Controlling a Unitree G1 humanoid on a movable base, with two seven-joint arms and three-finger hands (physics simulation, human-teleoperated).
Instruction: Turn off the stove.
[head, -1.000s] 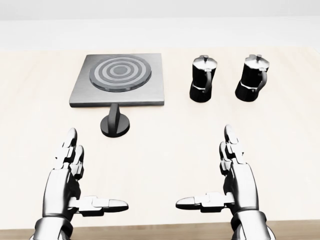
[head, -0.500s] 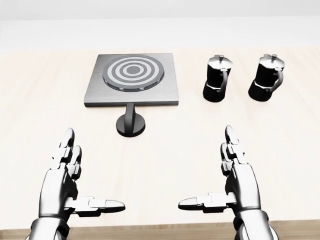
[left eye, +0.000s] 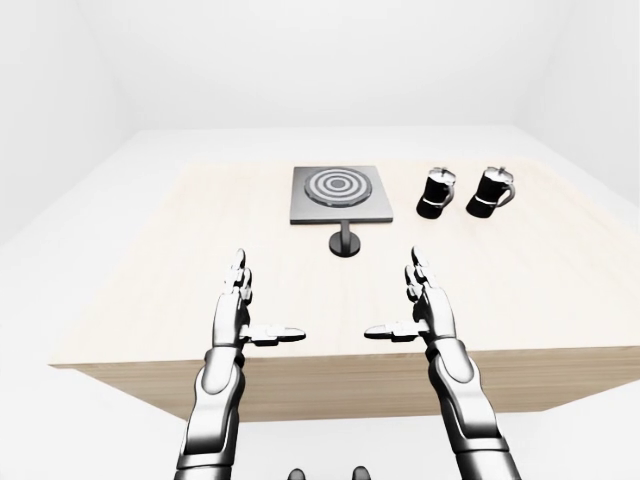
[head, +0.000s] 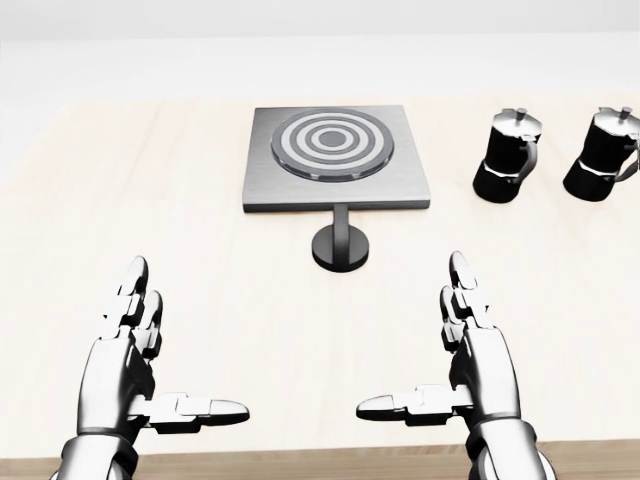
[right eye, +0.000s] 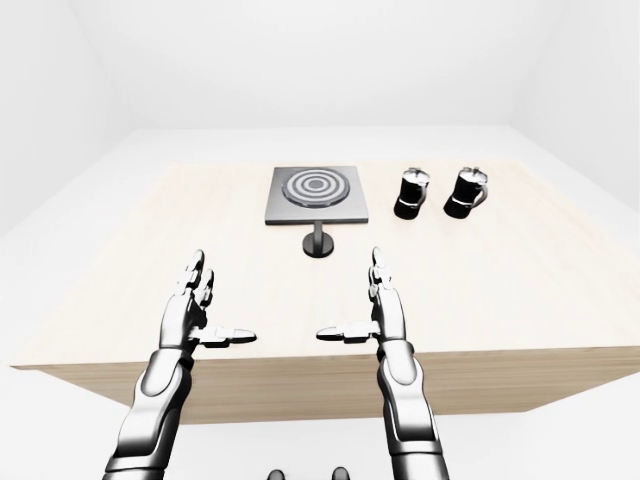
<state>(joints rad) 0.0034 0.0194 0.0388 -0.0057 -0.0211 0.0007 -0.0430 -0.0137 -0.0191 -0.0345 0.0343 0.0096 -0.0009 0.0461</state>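
Across the last second the whole head view slides: the stove (head: 337, 158), its knob (head: 340, 246) and the two moka pots (head: 506, 155) all drift to the right together while the hands keep their places in the picture. That reads as the base moving left, not the objects moving. The likely gain for the task is that the knob now sits near the centre of the view, roughly midway between the two hands, so either one could reach for it.

The stove lies on the far part of the wooden table (head: 130, 200), with the black knob on its short stem just on its near side, touching nothing else.

The left hand (head: 135, 365) and right hand (head: 470, 360) hover over the near table edge, palms facing each other, fingers straight and thumbs pointing inward. Both are spread wide and empty, well apart from the knob.
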